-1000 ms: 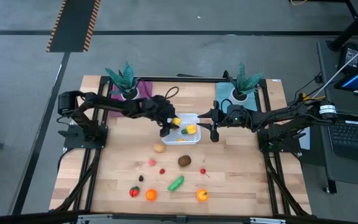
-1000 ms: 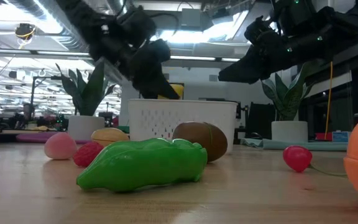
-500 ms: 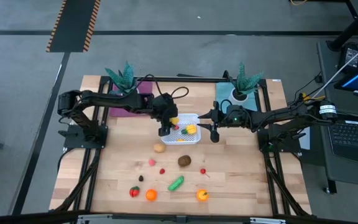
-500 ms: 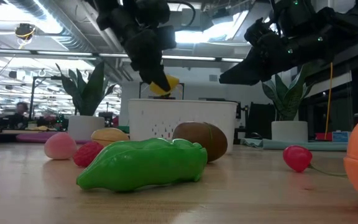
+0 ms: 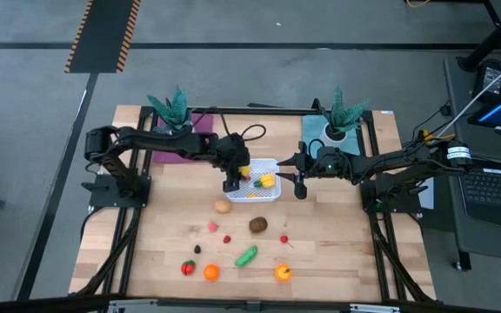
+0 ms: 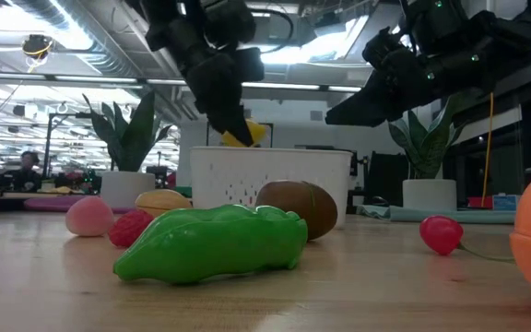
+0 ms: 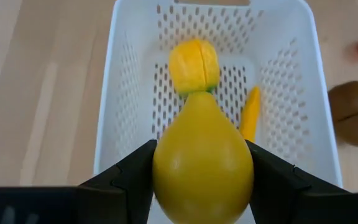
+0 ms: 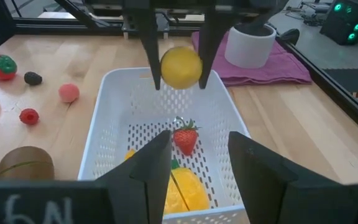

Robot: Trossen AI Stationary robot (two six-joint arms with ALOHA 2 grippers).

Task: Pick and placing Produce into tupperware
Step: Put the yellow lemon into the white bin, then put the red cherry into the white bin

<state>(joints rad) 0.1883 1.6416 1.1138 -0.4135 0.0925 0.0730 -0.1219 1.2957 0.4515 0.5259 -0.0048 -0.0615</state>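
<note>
My left gripper [image 5: 235, 176] hangs over the left end of the white tupperware basket [image 5: 272, 196], shut on a yellow pear [image 7: 202, 163]; the right wrist view shows the same pear [image 8: 180, 67]. The basket [image 7: 114, 112] holds a yellow-orange piece [image 7: 193, 65], a slim orange piece [image 7: 249, 115] and a strawberry [image 8: 186, 138]. My right gripper [image 5: 300, 184] waits open just right of the basket. More produce lies nearer on the wood: a tan piece [image 5: 223, 207], a brown one [image 5: 257, 224], a green one [image 5: 247, 256]. My left gripper pinches the pear's wide body [image 7: 166, 168] between its two fingers [image 7: 135, 171], which come from above, pointing down. The pear is lifted clear over the basket, and its narrow end [image 7: 197, 99] points away from the wrist. In the low view the pear [image 6: 244, 135] shows at the fingertips.
Two potted plants stand at the far edge: one [image 5: 174, 111] on a purple cloth, one [image 5: 338, 116] on a teal cloth. Small red, pink, dark and orange pieces [image 5: 210, 272] dot the near half of the table. Bare wood lies left of the basket.
My left gripper has tipped to a steeper slant, keeping the pear over the basket's left end. The pear stays in its hold. My right gripper has kept still.
</note>
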